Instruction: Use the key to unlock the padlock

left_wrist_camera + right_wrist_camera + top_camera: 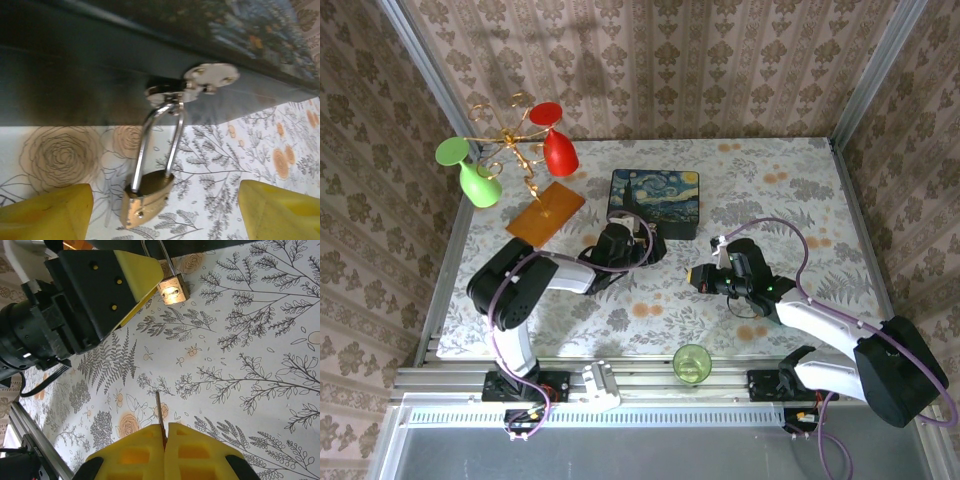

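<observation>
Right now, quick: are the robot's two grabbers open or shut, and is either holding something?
Left gripper: open, with the padlock between its fingers, not gripped.
Right gripper: shut on the key.

no legible txt anywhere, padlock (145, 202) body too blurred for any brand/nos., painted box lid (655, 197) shows artwork w/o readable wording

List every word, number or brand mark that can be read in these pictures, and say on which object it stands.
No text can be read in any view.
padlock: the brass body is blurred, and no stamp or number is legible.
painted box: the lid carries a painting and no words.
green cup: no label can be seen.
</observation>
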Controlling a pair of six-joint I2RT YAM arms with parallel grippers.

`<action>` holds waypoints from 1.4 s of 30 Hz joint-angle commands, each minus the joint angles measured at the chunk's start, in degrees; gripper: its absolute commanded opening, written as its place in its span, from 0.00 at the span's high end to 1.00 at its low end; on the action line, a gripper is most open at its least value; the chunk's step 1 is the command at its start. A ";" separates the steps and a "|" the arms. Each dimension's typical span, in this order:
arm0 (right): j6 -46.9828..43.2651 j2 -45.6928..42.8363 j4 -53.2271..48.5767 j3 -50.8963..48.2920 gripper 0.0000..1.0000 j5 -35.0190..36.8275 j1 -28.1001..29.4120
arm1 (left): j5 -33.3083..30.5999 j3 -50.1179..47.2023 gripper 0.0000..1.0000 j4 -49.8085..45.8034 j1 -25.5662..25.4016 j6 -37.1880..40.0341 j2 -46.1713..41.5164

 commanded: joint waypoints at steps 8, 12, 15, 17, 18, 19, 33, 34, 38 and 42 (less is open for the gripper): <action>-0.80 -0.41 1.48 -0.66 1.00 0.48 -0.46 | 1.75 3.20 0.32 3.11 0.23 2.13 4.53; -0.53 -0.45 1.92 -1.07 1.00 0.70 -0.56 | 1.69 3.67 0.39 3.81 -0.29 1.38 5.78; -0.62 -0.01 1.97 -1.10 1.00 0.62 -0.60 | 1.54 3.73 0.45 3.83 -0.37 0.78 6.34; -0.57 0.08 1.99 -1.10 1.00 0.43 -0.65 | 1.00 3.33 0.46 3.97 -0.41 0.22 6.18; -0.54 -0.01 1.99 -1.10 1.00 0.56 -0.62 | 0.77 3.20 0.48 4.04 -0.38 -0.03 5.97; -0.53 0.05 2.15 -1.10 1.00 0.61 -0.65 | 0.51 2.99 0.51 4.16 -0.41 -0.26 5.91; 5.86 10.77 8.25 1.20 1.00 -0.53 -1.38 | 1.30 3.73 0.81 3.00 -0.42 -5.13 5.77; 7.34 12.01 10.62 1.12 1.00 -2.14 -1.87 | 1.39 3.72 0.82 3.15 -0.45 -5.99 5.61; 12.70 20.53 22.65 0.66 1.00 -12.32 -5.84 | 1.83 3.39 0.89 4.45 -0.48 -8.65 4.35; 12.31 27.11 28.90 2.88 1.00 -23.84 -8.37 | 3.02 3.37 0.92 6.83 -0.49 -11.41 3.82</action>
